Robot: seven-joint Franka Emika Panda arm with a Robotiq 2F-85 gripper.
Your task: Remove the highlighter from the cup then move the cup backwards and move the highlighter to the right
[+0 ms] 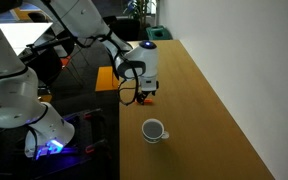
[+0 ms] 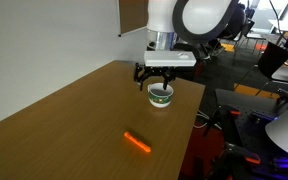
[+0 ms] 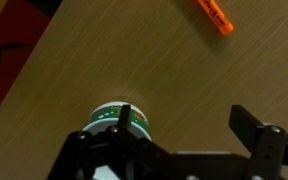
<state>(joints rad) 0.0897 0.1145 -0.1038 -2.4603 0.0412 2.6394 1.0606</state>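
Cup (image 2: 161, 96) stands upright, mouth up, on the wooden table (image 2: 64, 120). My gripper (image 2: 158, 85) hangs just above it, jaws spread wide with nothing between them. In the wrist view the cup (image 3: 106, 110) is not centred in the opening. It sits under the finger (image 3: 125, 120) on the left of that picture, so I judge I must slide that way before lowering to take the cup's wall. The highlighter (image 2: 137, 142) lies flat on the table, out of the cup and well apart from it. Its long axis runs diagonally across the wood. In the wrist view the highlighter (image 3: 214, 15) shows at the top edge, right of centre. I cannot tell which end carries the cap.
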